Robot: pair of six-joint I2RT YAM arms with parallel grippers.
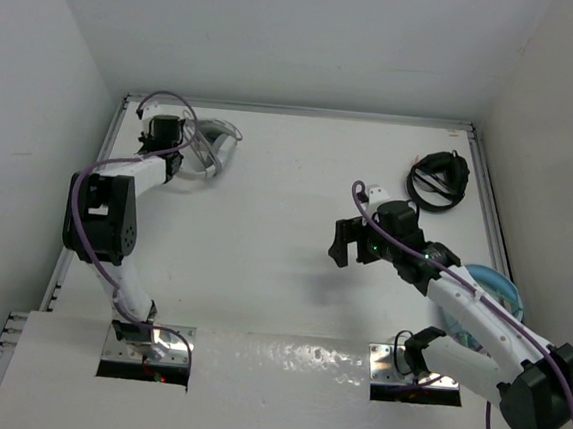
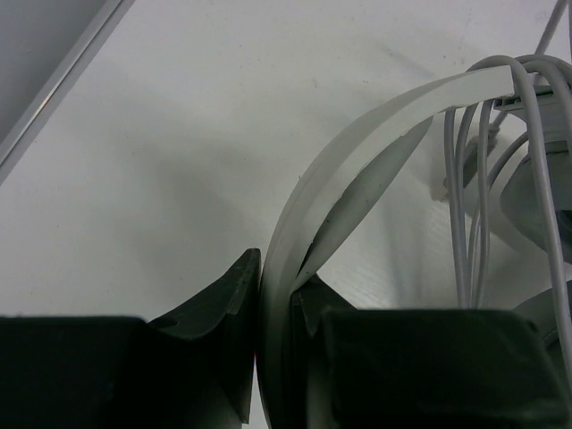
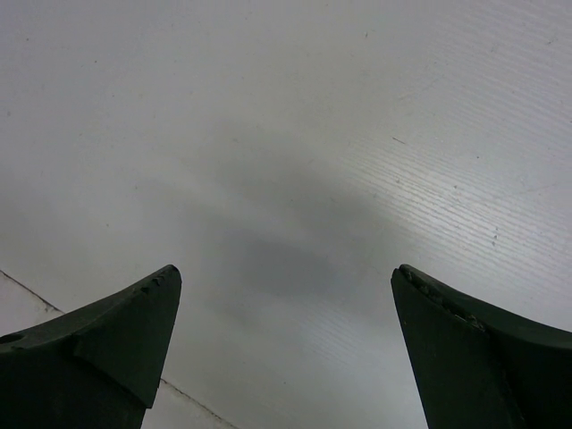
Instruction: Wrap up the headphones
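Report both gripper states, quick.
Left gripper: closed on the white headphones, at the headband.
Right gripper: open, holding nothing.

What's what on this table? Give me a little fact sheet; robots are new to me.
left pincer: shut on headband of white padded over-ear headphones
right pincer: open above bare white table
thin pale cable: looped beside the headband
black headphones: far right, untouched
light blue round container: partly hidden under right arm

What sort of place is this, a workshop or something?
Likely a lab robot test booth: plain white walls enclose the table, a left arm and right arm are mounted at its near edge, with white headphones and black headphones as props.
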